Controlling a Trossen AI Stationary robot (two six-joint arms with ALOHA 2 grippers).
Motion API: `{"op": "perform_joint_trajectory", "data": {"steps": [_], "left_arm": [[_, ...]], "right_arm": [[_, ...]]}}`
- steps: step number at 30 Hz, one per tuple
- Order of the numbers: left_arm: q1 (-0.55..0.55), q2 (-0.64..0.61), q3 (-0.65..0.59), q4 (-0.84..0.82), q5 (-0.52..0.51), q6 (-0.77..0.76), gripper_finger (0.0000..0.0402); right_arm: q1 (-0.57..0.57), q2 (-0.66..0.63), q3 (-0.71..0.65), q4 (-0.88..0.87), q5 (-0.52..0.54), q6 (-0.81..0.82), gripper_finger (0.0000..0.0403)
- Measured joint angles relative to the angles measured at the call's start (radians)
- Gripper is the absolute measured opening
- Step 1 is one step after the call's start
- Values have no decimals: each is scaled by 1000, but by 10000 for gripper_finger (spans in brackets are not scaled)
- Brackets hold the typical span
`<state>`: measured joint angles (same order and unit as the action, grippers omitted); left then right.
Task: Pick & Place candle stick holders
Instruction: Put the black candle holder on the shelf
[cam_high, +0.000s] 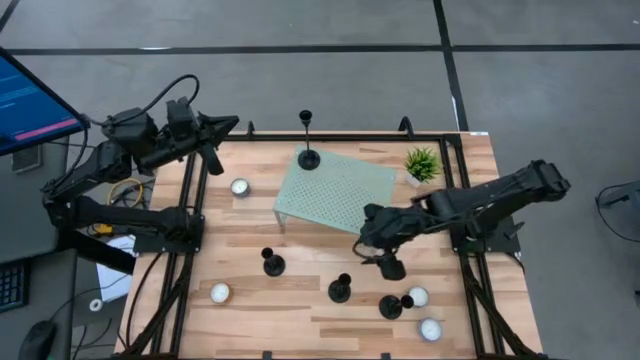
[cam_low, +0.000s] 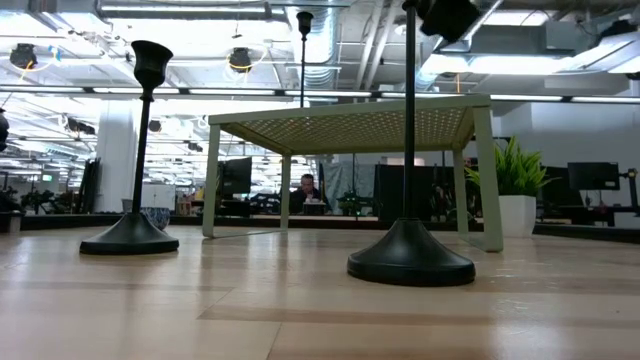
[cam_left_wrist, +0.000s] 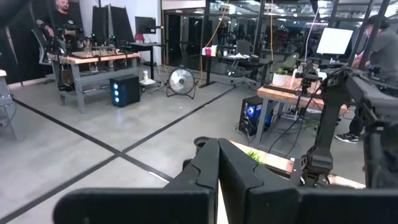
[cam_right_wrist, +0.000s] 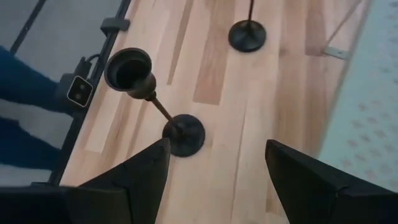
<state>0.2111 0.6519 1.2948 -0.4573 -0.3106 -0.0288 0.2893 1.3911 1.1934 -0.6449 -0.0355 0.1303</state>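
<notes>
My right claw (cam_high: 385, 262) hovers above the counter (cam_high: 300, 305) with fingers spread wide, nothing in it, over the front row of candle stick holders. One holder (cam_high: 309, 157) already stands on the pale green perforated stand (cam_high: 345, 192). Three are on the wood: one left of centre (cam_high: 272, 264), one in the middle (cam_high: 340, 290), one to the right (cam_high: 391, 305) right by a white tealight (cam_high: 418, 296). My left claw (cam_high: 212, 165) is pinched closed and empty, parked at the counter's back left corner.

Risks: these holders are top-heavy with thin stems, so a finger coming down off-centre could clip the cup and tip one. The right-hand holder sits so near the tealight I might knock it. The stand edge is also near the arm.

The right wrist view shows a holder (cam_right_wrist: 155, 99) beyond the left finger's tip, cup (cam_right_wrist: 129, 68) toward the lens; the overhead doesn't make clear which one. The low view shows stem heights, a short holder (cam_low: 138, 160) and a taller one (cam_low: 410, 200), plus the potted plant (cam_low: 515, 190). The left wrist view mostly sees the room.
</notes>
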Motion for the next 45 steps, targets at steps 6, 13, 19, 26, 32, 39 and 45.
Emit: {"op": "perform_joint_trajectory", "data": {"steps": [6, 13, 19, 26, 32, 39, 45], "left_arm": [[0, -25, 0, -7, 0, 18, 8], [0, -33, 0, -19, 0, 24, 9], [0, -36, 0, -22, 0, 24, 9], [0, -37, 0, -25, 1, 24, 9], [0, -37, 0, -26, 2, 25, 10], [0, -37, 0, -29, 1, 25, 10], [0, -37, 0, -33, 1, 25, 10]], "right_arm": [[18, 74, 36, 18, -72, -31, 256], [46, 139, 49, 90, -100, -49, 256], [45, 171, 48, 120, -122, -28, 256], [52, 193, 51, 165, -129, -26, 256], [58, 205, 48, 222, -171, -25, 256], [50, 205, 48, 242, -172, -32, 256], [43, 205, 48, 241, -172, -47, 246]]}}
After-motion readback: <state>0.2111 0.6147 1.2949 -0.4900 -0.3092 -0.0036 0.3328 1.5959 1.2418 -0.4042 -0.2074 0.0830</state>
